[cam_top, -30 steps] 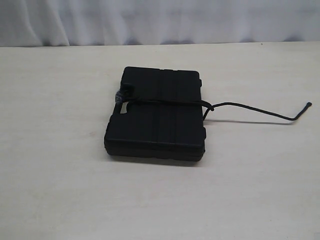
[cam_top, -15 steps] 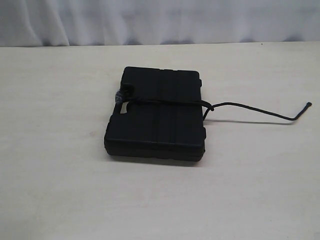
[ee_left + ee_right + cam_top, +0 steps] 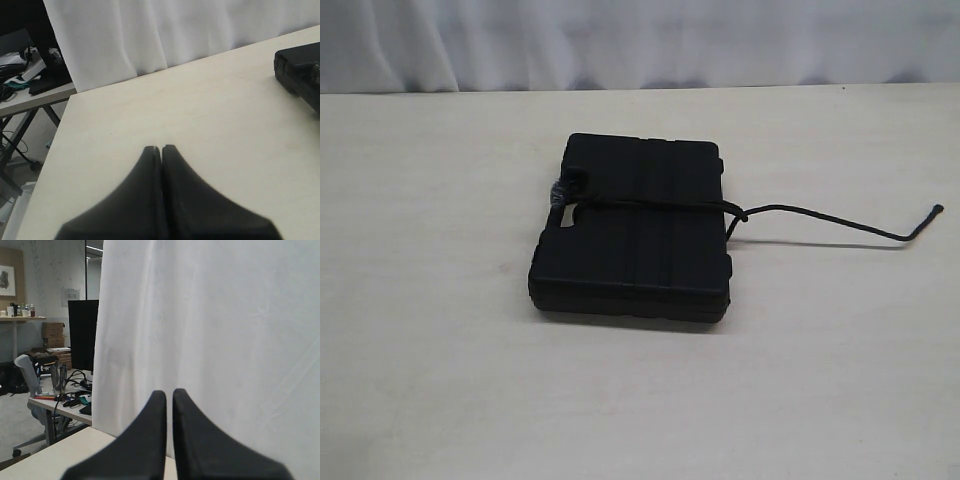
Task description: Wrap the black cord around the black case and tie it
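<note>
Thin black cord (image 3: 740, 214) already goes round the flat black plastic case (image 3: 640, 260) on the desk (image 3: 440, 380) and looks knotted, so the job seems done; the left tool (image 3: 161, 148) and right tool (image 3: 170, 392) are closed, holding nothing.

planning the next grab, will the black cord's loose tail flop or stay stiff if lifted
Probably floppy: the black cord is thin and trails in a loose curve over the table. Its upturned tip hints at some stiffness. A hard pull might shift the black case, which it wraps.

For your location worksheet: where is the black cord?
Exterior view: the black cord lies across the black case, then trails rightward over the table.
</note>
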{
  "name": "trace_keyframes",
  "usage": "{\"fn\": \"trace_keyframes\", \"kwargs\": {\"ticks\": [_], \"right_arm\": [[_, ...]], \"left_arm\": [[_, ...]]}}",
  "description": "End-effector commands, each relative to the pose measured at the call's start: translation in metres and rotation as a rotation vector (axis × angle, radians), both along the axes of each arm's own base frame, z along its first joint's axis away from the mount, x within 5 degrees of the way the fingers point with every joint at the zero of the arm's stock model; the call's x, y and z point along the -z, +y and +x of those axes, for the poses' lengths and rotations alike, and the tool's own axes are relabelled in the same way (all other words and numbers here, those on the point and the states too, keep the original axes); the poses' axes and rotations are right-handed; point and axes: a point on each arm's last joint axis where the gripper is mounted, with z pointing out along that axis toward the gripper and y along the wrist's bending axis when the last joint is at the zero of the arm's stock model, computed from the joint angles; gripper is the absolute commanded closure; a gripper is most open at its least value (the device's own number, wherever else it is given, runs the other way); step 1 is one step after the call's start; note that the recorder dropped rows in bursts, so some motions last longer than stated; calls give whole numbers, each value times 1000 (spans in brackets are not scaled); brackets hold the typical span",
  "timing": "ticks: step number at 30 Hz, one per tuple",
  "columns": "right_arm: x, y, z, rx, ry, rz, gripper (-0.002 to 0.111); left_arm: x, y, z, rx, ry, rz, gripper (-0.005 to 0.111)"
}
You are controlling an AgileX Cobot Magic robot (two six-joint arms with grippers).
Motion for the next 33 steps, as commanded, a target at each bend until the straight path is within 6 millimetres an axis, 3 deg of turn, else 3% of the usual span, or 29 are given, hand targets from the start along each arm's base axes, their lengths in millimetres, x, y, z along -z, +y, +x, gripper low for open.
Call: {"fn": "trace_keyframes", "kwargs": {"ticks": [1,28,33], "right_arm": [[1,0,-1,-3,6,4,104],[1,0,-1,-3,6,4,104],[11,-7,-12,-6,-60,9,104]], "left_arm": [[0,0,0,-2,-10,-2,107],[0,0,0,-2,-10,-2,107],[0,0,0,-2,-10,-2,107]]}}
